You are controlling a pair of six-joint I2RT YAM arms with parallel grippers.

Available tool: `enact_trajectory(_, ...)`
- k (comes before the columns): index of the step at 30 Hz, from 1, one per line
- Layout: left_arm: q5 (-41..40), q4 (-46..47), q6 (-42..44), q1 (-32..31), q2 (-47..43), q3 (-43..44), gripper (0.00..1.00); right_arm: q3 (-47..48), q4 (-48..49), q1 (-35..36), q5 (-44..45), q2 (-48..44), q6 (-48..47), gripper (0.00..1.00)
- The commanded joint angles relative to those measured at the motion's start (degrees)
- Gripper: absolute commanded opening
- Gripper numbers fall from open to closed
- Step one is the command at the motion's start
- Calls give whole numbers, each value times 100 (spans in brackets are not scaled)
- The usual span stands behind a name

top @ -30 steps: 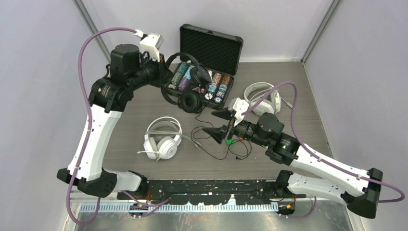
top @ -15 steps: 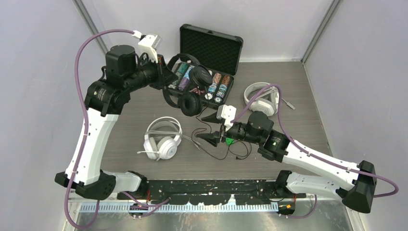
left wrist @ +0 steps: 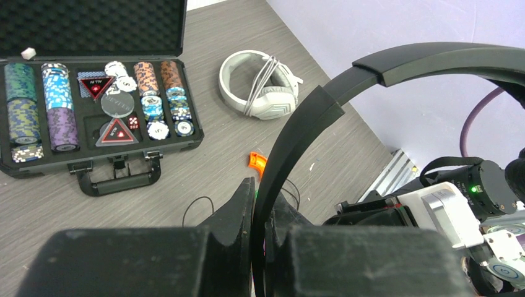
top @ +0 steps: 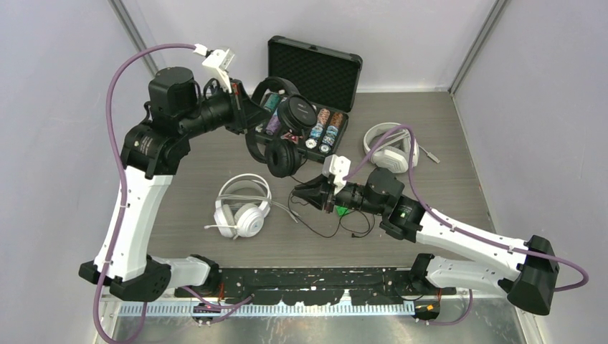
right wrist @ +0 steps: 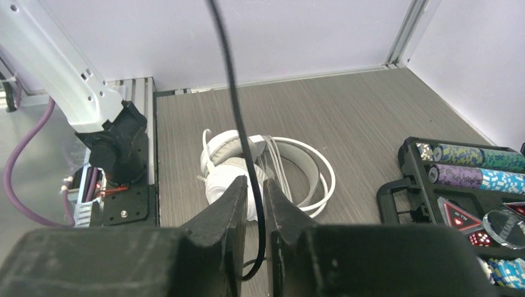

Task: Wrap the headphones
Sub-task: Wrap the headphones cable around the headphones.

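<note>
The black headphones (top: 285, 153) hang above the table in front of the chip case. My left gripper (left wrist: 263, 185) is shut on their headband (left wrist: 309, 117). Their thin black cable (right wrist: 232, 80) drops between the fingers of my right gripper (right wrist: 252, 182), which is closed on it well above the table; in the top view that gripper (top: 300, 193) sits below the earcups. The cable's loose end (top: 326, 223) lies coiled on the table. One white pair of headphones (top: 244, 208) lies centre-left, its cable wound round it. Another white pair (top: 391, 147) lies at the right, also wrapped.
An open black case (top: 315, 72) of poker chips stands at the back centre, right behind the hanging headphones. A small orange piece (left wrist: 257, 164) and a green one (top: 343, 210) lie on the table by the right wrist. Grey walls close in both sides.
My right gripper has moved left toward the hanging cable and closed from wide open onto it. The left arm has lifted the black headphones slightly and shifted them right.
</note>
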Motion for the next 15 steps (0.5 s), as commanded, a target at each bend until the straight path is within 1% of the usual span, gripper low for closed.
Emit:
enact_trajectory(1,284,453,-227,22,-197,115,0,-4,551,-4,126,-36,64,13)
enact_trajectory(3,310,414,-212,22,-185,142,0,-23,562,-4,261,-73,22,2)
enact_trajectory(4,318,390,-191,22,-176,166,0,-46,583,-6,326,-98,2,1)
enact_trajectory(11,610,178,16,22,-177,303,0,-50,587,-187,428,-165,-47,0)
enact_trajectory(15,1081,61,220,21,-178,349,0,64,638,-431,333,-112,-56,1)
